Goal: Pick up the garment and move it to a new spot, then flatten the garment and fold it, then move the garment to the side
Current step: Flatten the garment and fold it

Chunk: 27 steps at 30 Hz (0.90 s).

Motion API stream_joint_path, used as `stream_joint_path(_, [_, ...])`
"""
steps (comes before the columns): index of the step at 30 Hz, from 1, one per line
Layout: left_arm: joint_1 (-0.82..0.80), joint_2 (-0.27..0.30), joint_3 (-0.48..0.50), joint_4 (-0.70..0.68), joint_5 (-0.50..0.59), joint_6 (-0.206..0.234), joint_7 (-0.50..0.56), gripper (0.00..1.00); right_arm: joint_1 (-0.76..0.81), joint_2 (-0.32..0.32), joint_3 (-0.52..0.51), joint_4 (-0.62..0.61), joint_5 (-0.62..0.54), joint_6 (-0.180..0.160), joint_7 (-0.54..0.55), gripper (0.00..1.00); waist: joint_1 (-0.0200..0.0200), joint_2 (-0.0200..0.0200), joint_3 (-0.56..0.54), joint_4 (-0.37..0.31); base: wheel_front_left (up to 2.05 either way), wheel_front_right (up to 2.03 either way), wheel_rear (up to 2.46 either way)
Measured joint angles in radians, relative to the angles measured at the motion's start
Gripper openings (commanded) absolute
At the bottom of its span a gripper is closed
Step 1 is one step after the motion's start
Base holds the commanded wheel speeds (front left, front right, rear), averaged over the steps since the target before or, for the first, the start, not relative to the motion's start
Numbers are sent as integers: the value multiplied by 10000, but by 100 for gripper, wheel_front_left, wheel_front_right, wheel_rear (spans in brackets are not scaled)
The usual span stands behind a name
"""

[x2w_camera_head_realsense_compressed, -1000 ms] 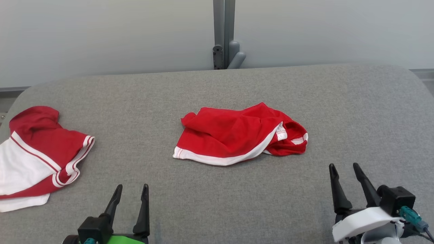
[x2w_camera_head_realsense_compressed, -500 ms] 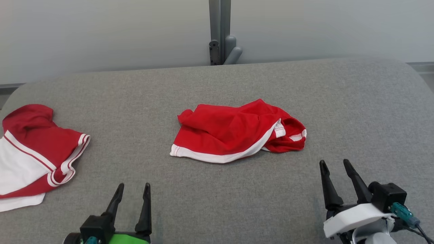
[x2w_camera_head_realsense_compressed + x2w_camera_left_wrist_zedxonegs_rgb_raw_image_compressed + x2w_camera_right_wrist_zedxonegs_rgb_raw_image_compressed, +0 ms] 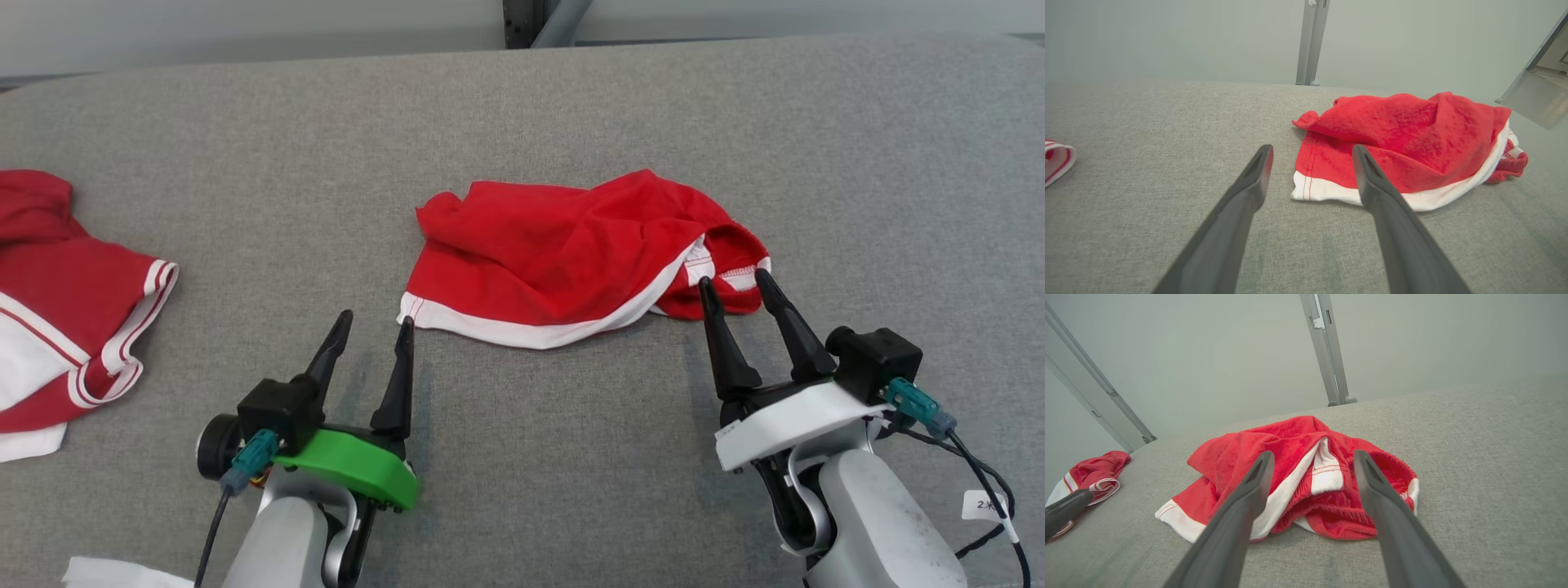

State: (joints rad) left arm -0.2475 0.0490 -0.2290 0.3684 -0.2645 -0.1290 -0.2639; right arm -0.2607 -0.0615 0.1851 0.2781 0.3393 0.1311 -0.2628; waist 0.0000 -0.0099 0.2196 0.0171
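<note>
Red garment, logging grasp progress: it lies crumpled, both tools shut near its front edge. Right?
Not quite: the left tool and right tool are both open, as the head view shows. The red garment does lie crumpled, near them.

Bright, even, diffuse light; faint soft shadows beneath the garment (image 3: 563,261); wrist views slightly bowed at edges

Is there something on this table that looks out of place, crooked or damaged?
Nothing looks damaged or spilled. The red garment lies crumpled on the grey table, its right end bunched with the white trim folded over. A second red and white garment lies rumpled at the table's left side.
</note>
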Motion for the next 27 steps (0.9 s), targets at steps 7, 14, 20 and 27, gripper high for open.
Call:
stream_joint_path(7, [-938, 128, -550, 1066, -708, -4, -2, 100, -350, 54, 203, 142, 94, 0, 0, 100, 0, 0, 758, -3, 0, 0, 0])
stream_joint_path(14, [-1430, 280, -671, 1854, -988, -6, -2, 100, -517, 88, 322, 148, 102, 0, 0, 100, 0, 0, 1174, -160, 0, 0, 0])
stream_joint_path(20, [-1572, 286, -658, 1983, -1028, -6, 0, 100, -524, 90, 414, 153, 127, 0, 0, 100, 0, 0, 1354, -394, 0, 0, 0])
stream_joint_path(27, [-1606, 290, -617, 2151, -951, -15, -10, 53, -529, 100, 562, 151, 161, 0, 0, 100, 0, 0, 1418, -583, 0, 0, 0])
